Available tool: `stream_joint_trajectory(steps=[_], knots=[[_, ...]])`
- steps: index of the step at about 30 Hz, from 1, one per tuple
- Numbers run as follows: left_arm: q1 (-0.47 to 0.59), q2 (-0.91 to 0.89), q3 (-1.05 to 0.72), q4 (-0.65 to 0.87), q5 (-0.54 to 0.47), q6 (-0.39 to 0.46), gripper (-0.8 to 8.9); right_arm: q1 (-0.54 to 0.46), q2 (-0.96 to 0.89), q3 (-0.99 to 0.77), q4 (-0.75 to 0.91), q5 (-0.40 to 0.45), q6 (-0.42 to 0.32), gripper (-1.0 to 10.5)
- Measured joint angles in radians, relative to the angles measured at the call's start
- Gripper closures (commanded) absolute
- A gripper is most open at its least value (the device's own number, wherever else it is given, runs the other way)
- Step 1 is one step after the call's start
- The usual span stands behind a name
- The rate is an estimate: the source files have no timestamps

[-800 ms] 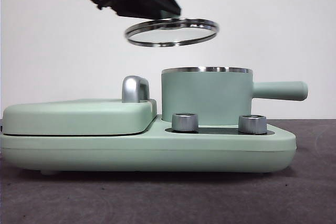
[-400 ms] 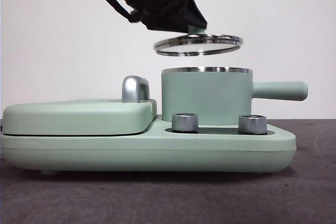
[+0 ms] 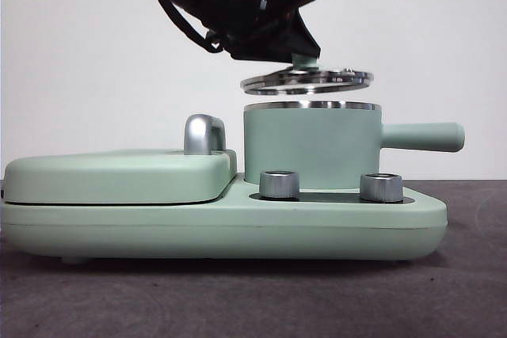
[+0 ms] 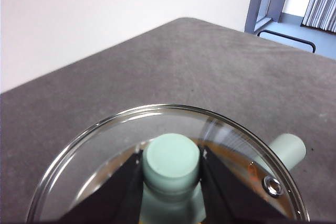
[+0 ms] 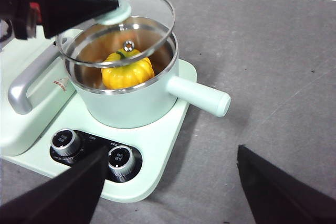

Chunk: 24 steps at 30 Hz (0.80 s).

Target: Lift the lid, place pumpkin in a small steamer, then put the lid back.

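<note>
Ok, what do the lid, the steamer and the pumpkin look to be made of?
The lid: clear pane, likely glass, since the pot's inside shows through it, with a mirror-bright metal rim and a matte mint knob. The small steamer: matte mint coating outside, brushed reflective metal inside and at the rim. The pumpkin: glossy yellow-orange with sharp highlights, probably plastic. The left gripper holds the lid's knob.
</note>
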Motion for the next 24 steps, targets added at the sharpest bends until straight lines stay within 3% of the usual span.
stream_joint_trajectory(steps=[24], knots=[[-0.003,0.029,0.0,-0.018,0.027,0.034,8.04,0.0,0.0,0.0,0.0,0.0,0.011,5.7]])
